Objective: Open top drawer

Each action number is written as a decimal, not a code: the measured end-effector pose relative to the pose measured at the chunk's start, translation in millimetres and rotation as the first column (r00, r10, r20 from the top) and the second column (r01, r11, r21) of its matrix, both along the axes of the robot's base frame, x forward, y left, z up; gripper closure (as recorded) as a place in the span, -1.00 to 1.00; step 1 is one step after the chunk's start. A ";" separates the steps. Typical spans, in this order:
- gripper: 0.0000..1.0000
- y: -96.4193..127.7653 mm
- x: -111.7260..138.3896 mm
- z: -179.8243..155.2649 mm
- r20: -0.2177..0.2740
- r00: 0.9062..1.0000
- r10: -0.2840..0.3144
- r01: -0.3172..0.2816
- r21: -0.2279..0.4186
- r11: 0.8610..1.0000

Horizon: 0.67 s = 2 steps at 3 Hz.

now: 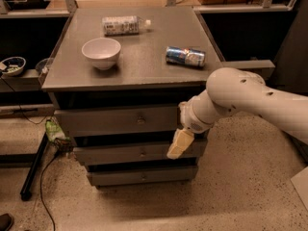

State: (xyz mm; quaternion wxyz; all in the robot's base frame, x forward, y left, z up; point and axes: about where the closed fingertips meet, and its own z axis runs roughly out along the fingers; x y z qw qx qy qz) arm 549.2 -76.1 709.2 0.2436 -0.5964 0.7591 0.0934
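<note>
The top drawer (115, 121) is the widest grey front of the three under the cabinet top, with a small round knob (140, 120) at its centre. A dark gap shows between its upper edge and the tabletop. My gripper (179, 143) hangs at the end of the white arm (236, 97), in front of the right end of the drawers. Its yellowish tip points down and to the left, overlapping the middle drawer (125, 153). It is well to the right of the knob and below it, with nothing seen in its grasp.
On the cabinet top (144, 66) stand a white bowl (101, 52), a plastic bottle lying on its side (122, 25) and a toppled can (185, 57). The bottom drawer (139, 176) sits lowest. A black pole and cable (33, 170) lie on the floor at left.
</note>
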 end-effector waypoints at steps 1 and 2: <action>-1.00 0.2 0.3 0.0 0.001 1.000 -0.001 0.001 0.001 1.000; -1.00 1.9 6.7 -6.8 0.016 1.000 -0.009 0.009 0.007 1.000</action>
